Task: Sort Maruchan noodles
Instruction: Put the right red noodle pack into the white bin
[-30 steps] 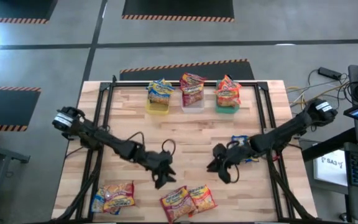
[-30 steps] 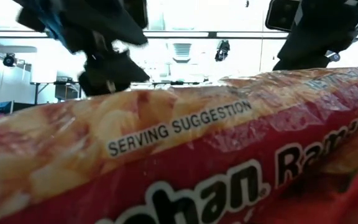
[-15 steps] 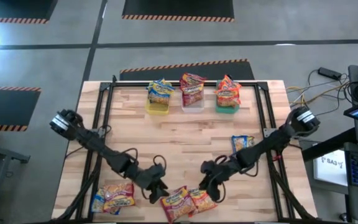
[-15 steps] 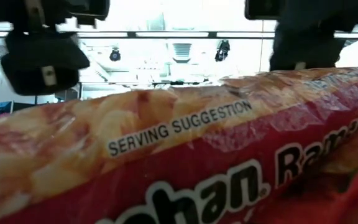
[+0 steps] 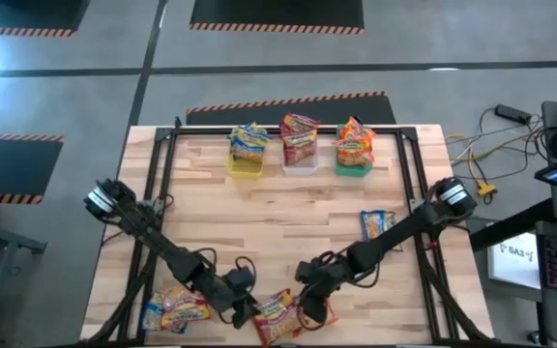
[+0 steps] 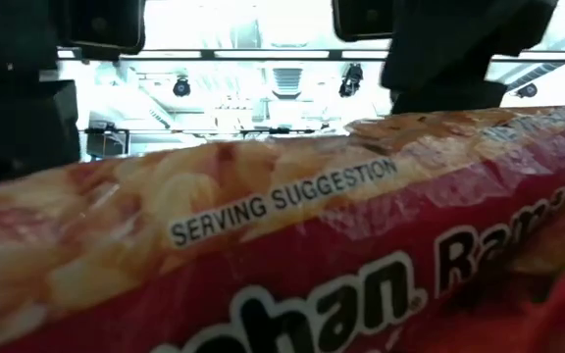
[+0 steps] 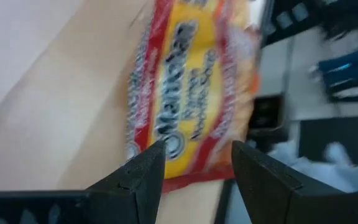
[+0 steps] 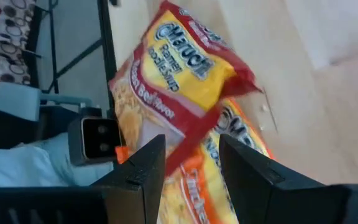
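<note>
- The wooden table (image 5: 288,208) sits on a grey floor marked with striped tape; cables and a laptop lie off to its right.
- At the far edge, three bins (image 5: 299,159) already hold packets.
- Loose Maruchan noodles: a red pair (image 5: 280,314) at the near edge, more at the near-left (image 5: 174,307), and a blue one (image 5: 376,224) on the right.
- They look light, crinkly and slippery, with brittle contents; I'd pinch an edge seam.
- The left gripper (image 7: 194,165) and the right gripper (image 8: 191,162) both hover parted and empty over the red pair, probably not touching.
</note>
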Action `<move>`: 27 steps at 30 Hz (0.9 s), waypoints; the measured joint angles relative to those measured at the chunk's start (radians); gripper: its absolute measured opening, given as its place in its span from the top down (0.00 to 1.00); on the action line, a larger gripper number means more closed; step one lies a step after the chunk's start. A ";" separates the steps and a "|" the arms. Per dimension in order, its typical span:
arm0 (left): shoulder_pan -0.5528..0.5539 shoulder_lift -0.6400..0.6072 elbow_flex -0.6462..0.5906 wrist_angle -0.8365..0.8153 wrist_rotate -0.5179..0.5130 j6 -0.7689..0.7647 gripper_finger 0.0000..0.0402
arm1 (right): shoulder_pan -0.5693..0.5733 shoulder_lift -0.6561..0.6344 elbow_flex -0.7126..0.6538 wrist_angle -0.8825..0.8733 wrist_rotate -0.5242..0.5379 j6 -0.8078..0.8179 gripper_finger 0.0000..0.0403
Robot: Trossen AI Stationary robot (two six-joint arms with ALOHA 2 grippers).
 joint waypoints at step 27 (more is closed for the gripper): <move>-0.001 0.263 0.377 -0.306 0.066 0.306 0.58 | -0.005 0.096 0.049 0.063 -0.052 -0.029 0.62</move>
